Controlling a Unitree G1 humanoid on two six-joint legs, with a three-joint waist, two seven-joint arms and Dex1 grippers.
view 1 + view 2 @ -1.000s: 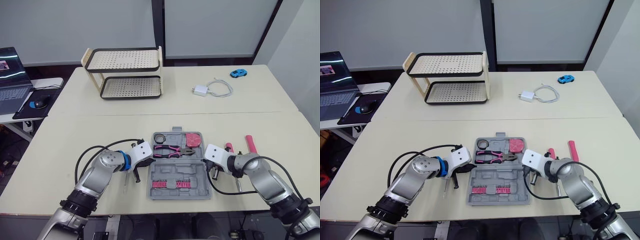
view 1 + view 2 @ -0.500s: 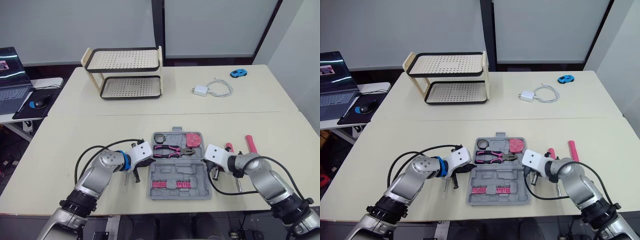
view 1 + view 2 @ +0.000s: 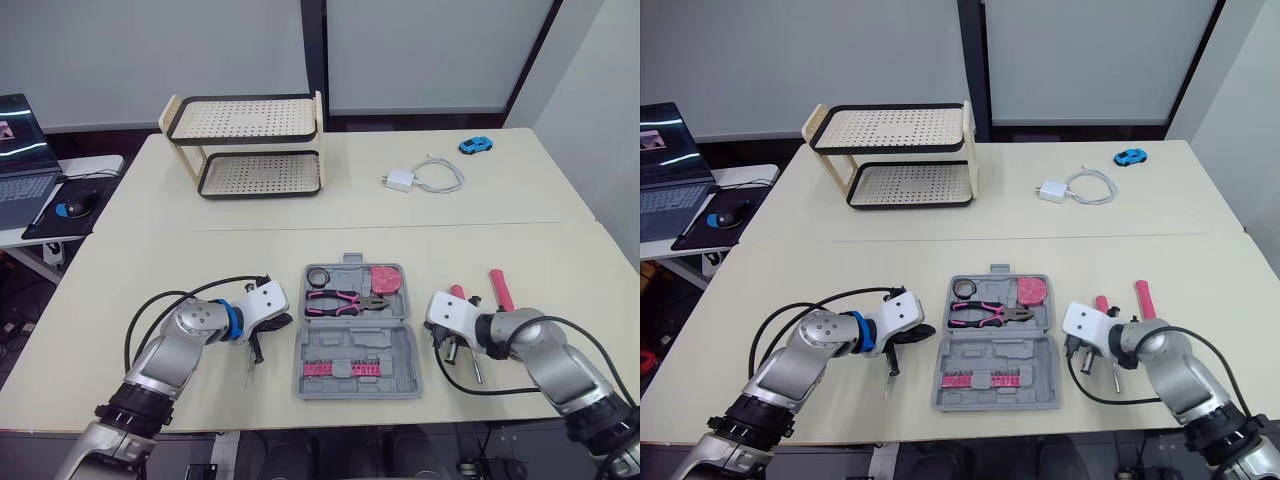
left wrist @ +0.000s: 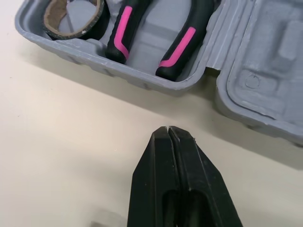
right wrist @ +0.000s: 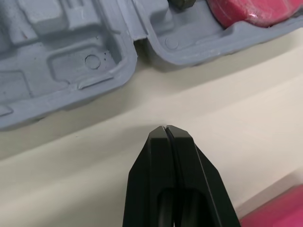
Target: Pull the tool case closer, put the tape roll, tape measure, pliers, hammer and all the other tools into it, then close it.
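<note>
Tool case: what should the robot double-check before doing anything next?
1. Is the tool case open: ok.
2. Are the tape roll, pliers and tape measure inside: ok.
3. Is every tool packed: not ok, pink-handled tools lie on the table right of the case.
4. Is the left gripper free: ok, shut on nothing, beside the case.
5. Is the right gripper free: ok, shut on nothing.

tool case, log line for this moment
tool case: open | inside: tape roll, pliers | left gripper: shut, empty | right gripper: shut, empty | pink-handled tool: on table
</note>
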